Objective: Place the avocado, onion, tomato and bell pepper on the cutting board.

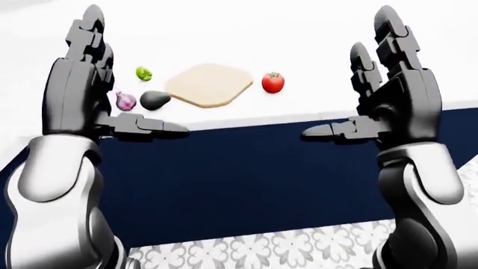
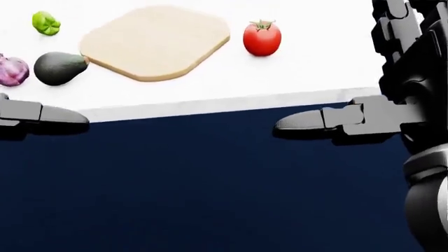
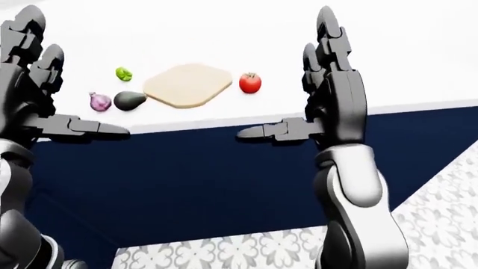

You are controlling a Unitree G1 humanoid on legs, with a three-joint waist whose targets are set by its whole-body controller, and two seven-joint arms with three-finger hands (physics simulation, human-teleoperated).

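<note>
While the cutting board [image 2: 155, 41] lies bare on the white surface [image 2: 315, 68], all four vegetables sit around it rather than on it. In the head view the avocado [image 2: 59, 67] lies just beside the board's left corner, apparently touching it, with the purple onion [image 2: 12, 70] just left of the avocado at the view's left edge. The green bell pepper [image 2: 45, 23] sits above those two, near the top left, apart from the board. The red tomato [image 2: 262, 38] stands to the right of the board, a small gap between them. Below the surface's pale edge runs a dark navy cabinet face [image 2: 210, 184], and the left-eye view shows a patterned grey floor [image 1: 261, 249] at the bottom. Both hands are raised in that view, palms facing each other, holding nothing: the left hand [image 1: 78, 89] and the right hand [image 1: 396, 89] each have their fingers [image 1: 385, 33] spread straight upward and the thumb pointing inward. Neither hand touches any vegetable or the board.
</note>
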